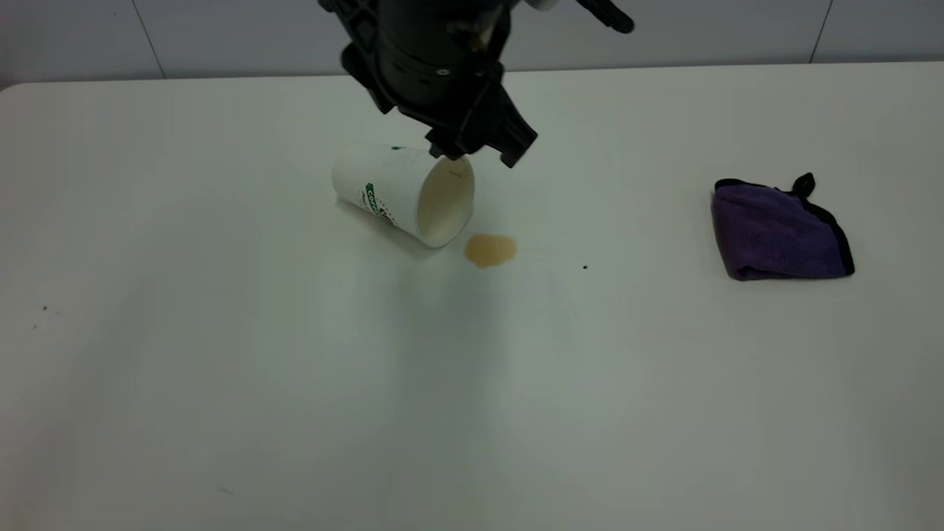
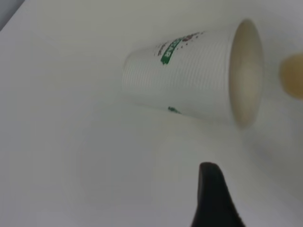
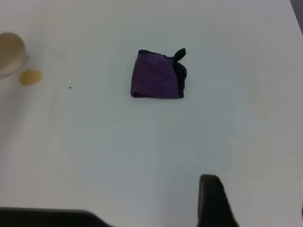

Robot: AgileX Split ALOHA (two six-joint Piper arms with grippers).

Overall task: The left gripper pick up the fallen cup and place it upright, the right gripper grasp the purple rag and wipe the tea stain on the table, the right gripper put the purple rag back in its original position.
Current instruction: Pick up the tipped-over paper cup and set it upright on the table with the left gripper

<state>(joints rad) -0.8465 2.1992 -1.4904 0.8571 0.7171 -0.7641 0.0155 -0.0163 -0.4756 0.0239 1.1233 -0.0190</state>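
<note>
White ribbed paper cup [image 1: 391, 193]: green banner lettering, small brown marks beside it, cream interior with faint tan tint. Upper centre of exterior frame.
Roundish light-brown liquid blotch [image 1: 490, 250]: even tan, just lower right of cup mouth.
Folded purple microfibre cloth [image 1: 778, 232]: deep violet, black edging, black loop tab. Right side.
Plain white smooth tabletop [image 1: 295, 383]: few tiny dark specks.
Bulky left gripper [image 1: 476, 151]: matte black, top centre.
</note>
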